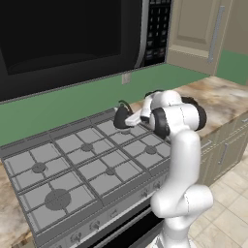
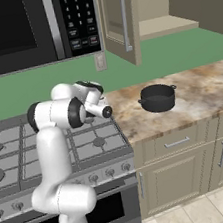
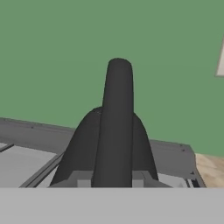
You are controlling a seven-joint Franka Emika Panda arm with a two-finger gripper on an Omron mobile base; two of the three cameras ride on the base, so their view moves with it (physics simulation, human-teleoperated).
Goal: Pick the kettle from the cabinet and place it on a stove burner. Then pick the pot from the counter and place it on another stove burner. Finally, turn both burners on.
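The kettle [image 1: 121, 117] stands upright on the rear right burner grate of the range [image 1: 72, 193], close to the green backsplash [image 1: 72, 104], with its arched handle rising above the black cone body. In the hand view the kettle handle [image 3: 117, 122] runs up the centre of the frame, directly ahead of the camera, with the dark body spreading behind it on both sides. The end effector [image 1: 131, 117] is closed on the kettle handle; its fingers meet the kettle from the right side in the left base view. In the right base view the arm hides most of the kettle, and the end effector [image 2: 87, 118] sits low over the same rear grate. The pot [image 2: 157, 97] rests on the worktop [image 2: 202, 95] to the right of the range, well apart from the kettle, upright and without a lid, with its two loop handles showing at the sides. The cabinet [image 2: 164, 25] above the worktop has its door [image 2: 120, 18] swung open, the long bar handle vertical on the door face and a bare shelf visible inside. A microwave [image 2: 25, 28] hangs above the range, just left of the open door. Beige drawer units [image 2: 192, 167] stand under the worktop.
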